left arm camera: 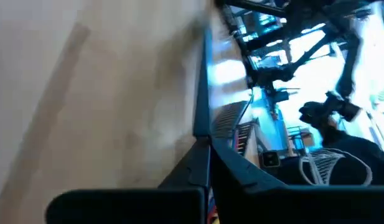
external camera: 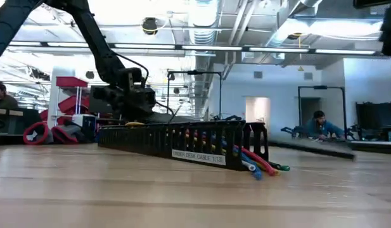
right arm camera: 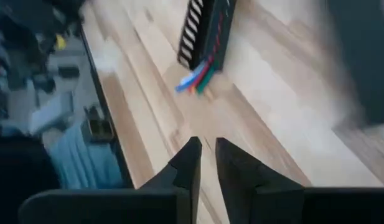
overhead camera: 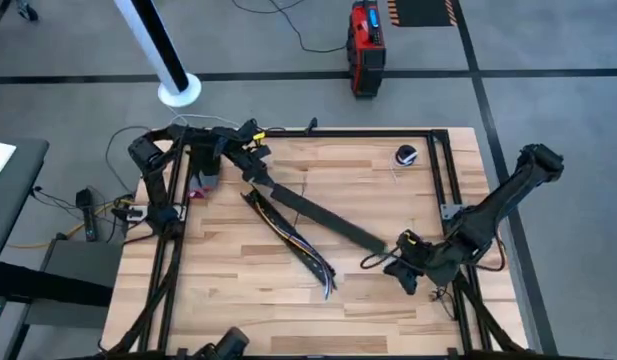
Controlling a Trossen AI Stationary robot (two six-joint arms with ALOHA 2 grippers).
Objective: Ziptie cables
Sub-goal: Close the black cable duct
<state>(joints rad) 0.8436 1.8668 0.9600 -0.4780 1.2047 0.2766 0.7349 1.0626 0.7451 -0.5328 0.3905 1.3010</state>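
The cables [overhead camera: 306, 250] lie inside a long black comb-slotted channel [overhead camera: 288, 235] that runs slantwise across the table's middle. Their blue, red and green ends [external camera: 258, 166] stick out of its near end, which also shows in the right wrist view [right arm camera: 195, 81]. A flat black strip [overhead camera: 323, 212] lies slantwise beyond the channel. My left gripper [overhead camera: 253, 160] is shut on the strip's far-left end. My right gripper [overhead camera: 400, 265] hovers at the near right, past the strip's other end. Its fingers [right arm camera: 192, 165] stand almost together, with nothing between them. My left gripper pinches the flat black strip at its far-left end [left arm camera: 203, 146] between its two fingers. The fingers lie roughly along the strip, which runs away from them toward the table's right. The strip's far-right end [overhead camera: 380, 243] rests on the table.
Black frame rails [overhead camera: 453, 170] border the wooden table. A small dark round object [overhead camera: 406, 155] sits at the far right and a reddish item [overhead camera: 201, 188] at the far left. A red box [overhead camera: 365, 45] stands on the floor. A person [external camera: 319, 123] is seated in the room behind.
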